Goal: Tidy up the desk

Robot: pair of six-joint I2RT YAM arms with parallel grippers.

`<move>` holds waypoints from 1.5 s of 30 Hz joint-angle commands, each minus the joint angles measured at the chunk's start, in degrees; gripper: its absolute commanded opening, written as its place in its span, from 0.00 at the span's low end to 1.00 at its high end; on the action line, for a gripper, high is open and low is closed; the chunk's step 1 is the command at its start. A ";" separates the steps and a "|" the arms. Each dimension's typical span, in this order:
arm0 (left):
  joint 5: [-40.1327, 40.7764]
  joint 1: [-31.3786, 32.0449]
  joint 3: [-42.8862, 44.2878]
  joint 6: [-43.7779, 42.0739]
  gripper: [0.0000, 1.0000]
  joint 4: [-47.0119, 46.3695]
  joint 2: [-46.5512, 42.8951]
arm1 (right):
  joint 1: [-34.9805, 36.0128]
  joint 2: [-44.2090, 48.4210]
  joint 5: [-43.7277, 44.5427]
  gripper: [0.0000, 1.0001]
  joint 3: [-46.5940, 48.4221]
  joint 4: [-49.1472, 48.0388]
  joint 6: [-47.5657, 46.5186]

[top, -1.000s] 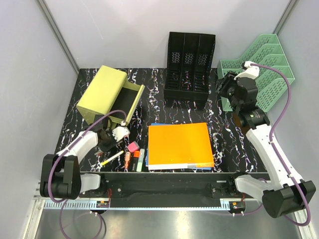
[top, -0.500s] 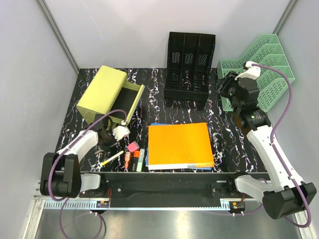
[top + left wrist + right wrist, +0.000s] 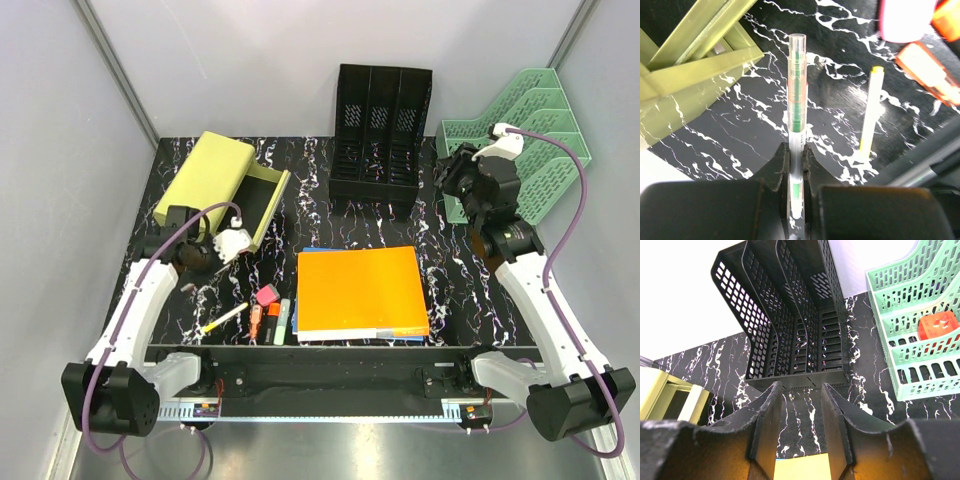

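lifted away from the loose markers (image 3: 270, 312), left jaws clench a clear green-cored pen (image 3: 796, 100) near a corner of the olive-green drawer box (image 3: 205, 185); right jaws hang released above the black white-veined surface (image 3: 452, 262), near the black mesh file holder (image 3: 790, 315).

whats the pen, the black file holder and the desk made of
The pen: clear plastic, glossy; a green core shows through the barrel.
The file holder: matte black with punched grid walls; plastic or metal, unclear.
The desk: black with white veins, a marble look; stone or printed laminate, cannot tell.
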State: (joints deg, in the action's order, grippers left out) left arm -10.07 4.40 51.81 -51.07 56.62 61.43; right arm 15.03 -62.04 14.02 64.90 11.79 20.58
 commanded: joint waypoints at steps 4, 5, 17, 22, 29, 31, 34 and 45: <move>-4.69 0.08 9.96 2.81 0.00 8.24 0.70 | 0.53 2.36 1.27 0.45 -0.13 -2.83 -0.63; -5.57 0.08 11.54 3.34 0.00 8.76 1.14 | 0.62 2.45 1.27 0.45 -0.22 -2.74 -0.63; -17.71 0.78 38.00 22.58 0.00 5.17 22.05 | 0.71 2.54 1.10 0.44 -1.27 -3.18 0.43; -16.57 1.57 42.05 27.86 0.00 0.96 29.09 | 0.79 2.89 0.74 0.44 -1.97 -3.53 0.78; -14.72 2.63 45.83 30.50 0.00 -3.09 34.28 | 1.06 2.36 0.39 0.44 -2.50 -4.14 0.78; -14.11 2.63 45.84 30.59 0.00 -3.88 34.90 | 1.14 2.19 0.39 0.44 -2.50 -4.23 0.78; -13.49 2.80 45.75 30.77 0.00 -4.85 36.30 | 1.06 2.10 0.48 0.43 -2.50 -4.32 0.78; -9.01 2.80 39.59 32.79 0.52 -12.23 34.55 | 1.15 2.71 0.75 0.44 -3.12 -4.50 0.69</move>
State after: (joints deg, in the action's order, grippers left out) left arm -21.23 6.96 91.72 -19.97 49.58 98.74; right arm 15.62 -60.55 14.02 62.26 10.09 20.91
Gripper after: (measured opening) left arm 0.462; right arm 0.438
